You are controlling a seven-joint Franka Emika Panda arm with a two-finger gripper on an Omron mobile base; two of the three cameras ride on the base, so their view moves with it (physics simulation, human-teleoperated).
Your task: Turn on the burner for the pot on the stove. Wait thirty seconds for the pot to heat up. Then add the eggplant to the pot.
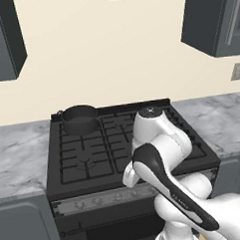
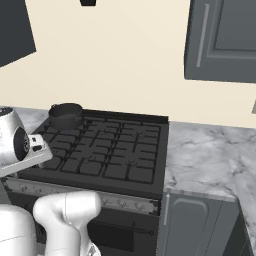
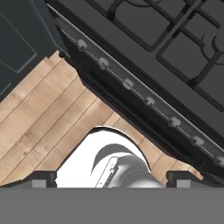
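- Dark grey and round, the pot (image 1: pixel 80 119) has low straight sides and an open mouth with a dark inside; whether anything lies in it cannot be told.
- It sits on the back left burner (image 1: pixel 81 128) of the stove (image 1: pixel 144 163), close to the cream wall, and in the right base view it shows at the far left corner of the grates (image 2: pixel 65 115).
- Black cast-iron grates cover the stove top in square sections, and grey marble counter (image 1: pixel 19 159) runs on both sides.
- Small silver knobs (image 3: pixel 127 84) line the silver front strip, seen in the hand view above a wooden floor (image 3: pixel 39 127).
- Gripper (image 3: pixel 111 178) jaws stand wide apart with nothing between them, the two dark tips at the bottom corners of the hand view, off the front of the stove.
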